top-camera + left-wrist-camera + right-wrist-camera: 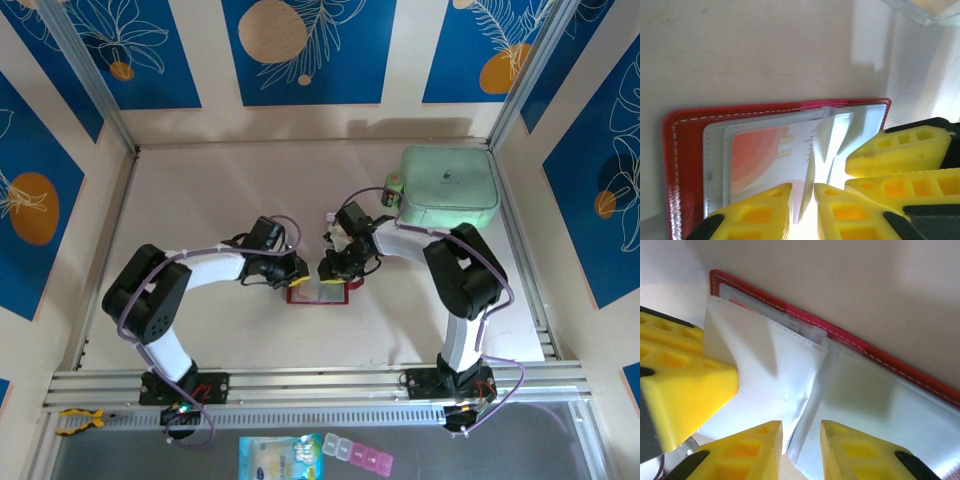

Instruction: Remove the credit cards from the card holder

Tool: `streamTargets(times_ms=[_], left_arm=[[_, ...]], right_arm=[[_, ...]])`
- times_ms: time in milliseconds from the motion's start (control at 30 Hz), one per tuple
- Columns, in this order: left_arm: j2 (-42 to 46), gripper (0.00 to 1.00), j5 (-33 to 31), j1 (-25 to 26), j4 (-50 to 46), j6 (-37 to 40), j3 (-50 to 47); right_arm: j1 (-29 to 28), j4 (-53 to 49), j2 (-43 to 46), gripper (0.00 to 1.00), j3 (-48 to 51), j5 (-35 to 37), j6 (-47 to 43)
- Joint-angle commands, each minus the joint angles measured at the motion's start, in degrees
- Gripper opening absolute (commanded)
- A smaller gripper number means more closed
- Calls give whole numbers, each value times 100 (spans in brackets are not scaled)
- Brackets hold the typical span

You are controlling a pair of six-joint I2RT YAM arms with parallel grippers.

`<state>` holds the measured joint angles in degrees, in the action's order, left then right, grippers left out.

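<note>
Left hand (pixel 802 200) is partly open, with the edge of a clear pocket leaf (pixel 827 140) loose between its fingers, standing up off the rest. Right hand (pixel 801 440) sits just across from it. Its fingers are a little apart, with floppy pocket plastic running up between them, and it looks loose rather than clamped. Card holder (pixel 685 150) lies flat and open on the bench (pixel 230 190), between the two arms. One credit card (pixel 765 155) with a chip sits fully inside its pocket. So I'd say basically nothing's out yet: wallet's open, a pocket leaf's standing up, and all the actual pulling is left to do.
</note>
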<state>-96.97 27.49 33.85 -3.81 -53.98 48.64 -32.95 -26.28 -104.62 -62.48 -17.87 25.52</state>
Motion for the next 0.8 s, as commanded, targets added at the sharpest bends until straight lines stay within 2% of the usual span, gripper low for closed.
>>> streamTargets(times_ms=[0, 333, 500, 767], left_arm=[[216, 19, 72, 83, -218, 23, 252], [110, 18, 199, 288, -444, 115, 684], [-89, 14, 273, 431, -489, 136, 908], [-402, 14, 406, 592, -438, 116, 1183]], right_arm=[[179, 65, 444, 27, 150, 64, 83], [766, 97, 950, 28, 532, -48, 104], [899, 62, 996, 28, 604, -94, 62], [976, 48, 1134, 28, 719, -128, 35]])
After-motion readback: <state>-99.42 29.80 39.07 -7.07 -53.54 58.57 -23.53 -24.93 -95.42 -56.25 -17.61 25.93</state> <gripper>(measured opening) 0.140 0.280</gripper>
